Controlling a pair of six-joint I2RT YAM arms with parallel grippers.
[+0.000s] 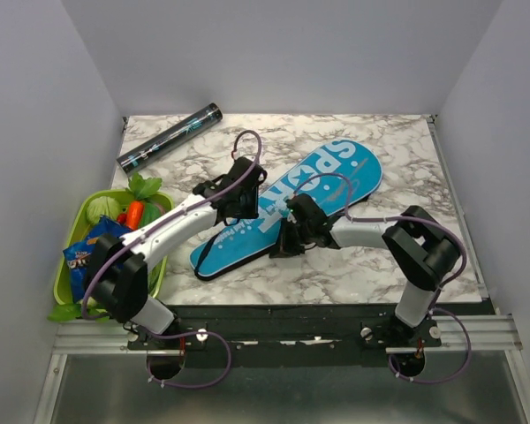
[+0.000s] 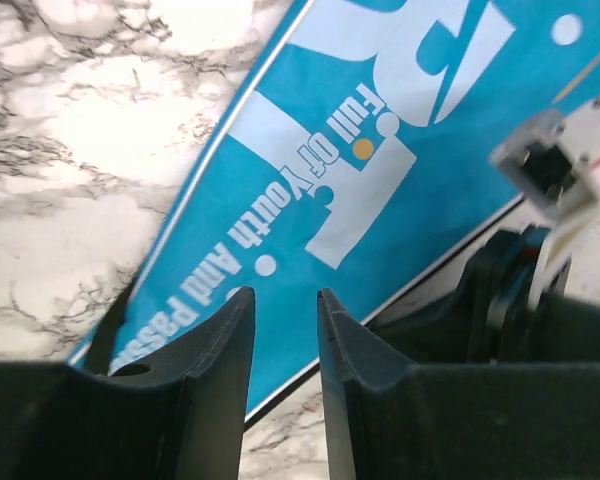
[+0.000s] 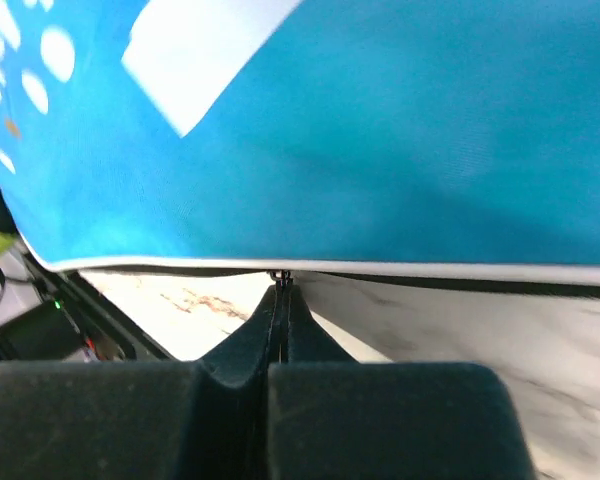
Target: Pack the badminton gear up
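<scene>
a: what are we looking at?
b: a white marble table boxed in by plain grey walls. at the far left sits a green basket with vegetables and a snack packet.
a: and the gear?
b: the dark tube lies slanted at the back left. the blue "sport" cover lies diagonally across the middle.
a: left tool?
b: over the cover's lettering, jaws a narrow gap apart, nothing between them.
a: right tool?
b: closed tight, tips at the cover's white-piped near edge. whether they pinch anything, i cannot tell.
</scene>
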